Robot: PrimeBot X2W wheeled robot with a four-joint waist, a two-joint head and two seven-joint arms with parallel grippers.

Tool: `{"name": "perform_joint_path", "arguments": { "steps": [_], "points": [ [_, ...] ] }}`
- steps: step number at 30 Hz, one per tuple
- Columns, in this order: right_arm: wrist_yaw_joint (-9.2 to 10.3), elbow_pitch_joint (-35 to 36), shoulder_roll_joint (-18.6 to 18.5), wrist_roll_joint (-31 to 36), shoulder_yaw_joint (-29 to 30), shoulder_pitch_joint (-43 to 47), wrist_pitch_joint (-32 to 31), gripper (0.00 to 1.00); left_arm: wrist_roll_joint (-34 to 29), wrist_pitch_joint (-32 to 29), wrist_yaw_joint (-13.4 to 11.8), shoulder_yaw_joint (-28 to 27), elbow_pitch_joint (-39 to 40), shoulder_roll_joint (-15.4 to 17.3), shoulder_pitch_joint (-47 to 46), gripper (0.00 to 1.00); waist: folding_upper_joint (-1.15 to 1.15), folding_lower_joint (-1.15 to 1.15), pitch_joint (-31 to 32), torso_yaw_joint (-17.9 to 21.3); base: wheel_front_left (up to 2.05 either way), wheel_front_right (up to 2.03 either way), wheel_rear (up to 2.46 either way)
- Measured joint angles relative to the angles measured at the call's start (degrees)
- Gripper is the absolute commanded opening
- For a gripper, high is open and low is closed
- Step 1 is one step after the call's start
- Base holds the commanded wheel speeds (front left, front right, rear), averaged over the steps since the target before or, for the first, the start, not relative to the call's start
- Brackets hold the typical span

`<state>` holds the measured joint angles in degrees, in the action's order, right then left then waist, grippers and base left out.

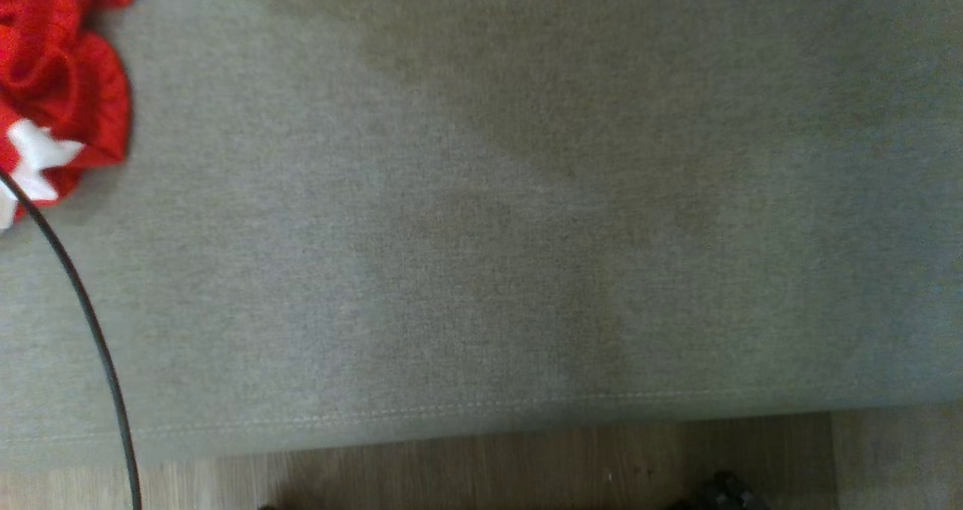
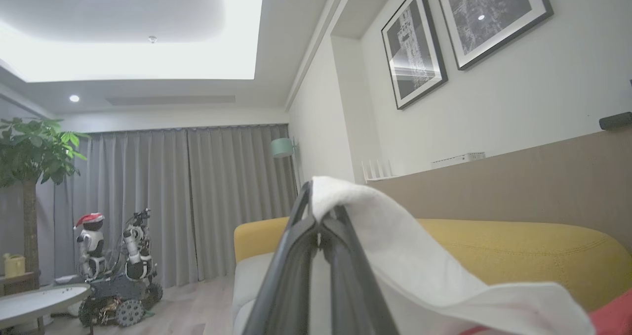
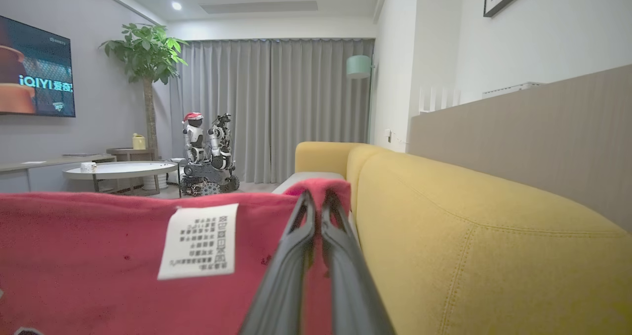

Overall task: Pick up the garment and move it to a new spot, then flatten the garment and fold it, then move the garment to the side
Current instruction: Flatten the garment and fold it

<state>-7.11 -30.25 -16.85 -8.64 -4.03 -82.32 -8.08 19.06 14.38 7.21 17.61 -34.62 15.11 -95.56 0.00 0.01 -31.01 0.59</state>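
At the left edge of the grey fabric sofa seat (image 1: 481,232) sits the crumpled red-and-white cloth garment (image 1: 60,81). My left gripper (image 2: 320,211) is clenched on the white part of another red-and-white garment, my right gripper (image 3: 316,204) on its red hem. I should lift both evenly.

Red garment (image 3: 89,271) pinched in gripper (image 3: 316,201) at 6 o'clock, white label (image 3: 200,241) at 8 o'clock, yellow sofa (image 3: 469,236) at 3 o'clock
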Motion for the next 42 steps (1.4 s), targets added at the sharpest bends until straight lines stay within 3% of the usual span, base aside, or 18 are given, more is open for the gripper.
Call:
{"name": "perform_joint_path", "arguments": {
  "steps": [4, 7, 15, 21, 25, 31, 36, 42],
  "points": [
    [-0.01, -4.04, -0.04, 1.51, -0.88, -3.64, 5.87, 0.0, -1.76, 0.43, 0.02, -2.7, 8.25, -0.92, -0.31, 0.0, 0.0, 0.0, -4.44, -0.04, 0.0, 0.0, 0.0],
    [-0.01, -7.56, -0.08, 1.43, -1.96, -2.44, 8.49, 0.0, -1.27, 0.59, 0.13, -3.61, 14.23, -1.56, 5.57, 0.0, 0.0, 0.01, -6.2, -0.61, 0.0, 0.0, 0.0],
    [-0.01, -11.6, -2.16, -3.0, -2.61, 13.02, 10.99, 0.0, 9.9, 0.57, 0.27, 3.43, 23.17, 0.22, 38.11, 0.0, 0.0, -0.01, -2.81, -2.68, 0.0, 0.0, 0.0],
    [-0.01, -10.99, -2.03, -6.91, 1.51, 29.75, 7.47, 0.0, 19.54, 0.35, 0.27, 9.73, 22.82, 3.1, 60.96, 0.0, 0.0, -0.02, 2.66, -3.21, 0.0, 0.0, 0.0],
    [-0.01, -5.66, -0.66, -8.76, 4.36, 41.47, 5.72, 0.0, 24.55, 0.34, 0.27, 9.81, 21.71, 2.93, 71.42, 0.0, 0.0, -0.02, 6.72, -3.2, 0.0, 0.0, 0.0],
    [-0.01, 5.98, 2.14, -9.42, 9.32, 58.38, 1.66, 0.0, 25.13, 0.34, 0.19, 6.36, 25.16, 0.2, 82.91, 0.0, 0.01, -0.02, 12.16, -3.38, 0.0, 0.0, 0.0],
    [-0.01, 16.86, 6.17, -7.69, 15.1, 71.52, -3.58, 0.0, 24.82, 0.1, -2.68, 6.16, 29.19, -0.18, 89.9, 0.0, 0.01, -0.02, 15.41, -3.96, 0.0, 0.0, 0.0],
    [-0.01, 30.3, 9.89, -5.57, 17.09, 80.6, -10.13, 0.0, 25.86, -4.53, -6.82, 5.98, 36.85, 0.46, 93.32, 0.0, 0.01, -0.02, 16.15, -4.2, 0.0, 0.0, 0.0]
  ]
}}
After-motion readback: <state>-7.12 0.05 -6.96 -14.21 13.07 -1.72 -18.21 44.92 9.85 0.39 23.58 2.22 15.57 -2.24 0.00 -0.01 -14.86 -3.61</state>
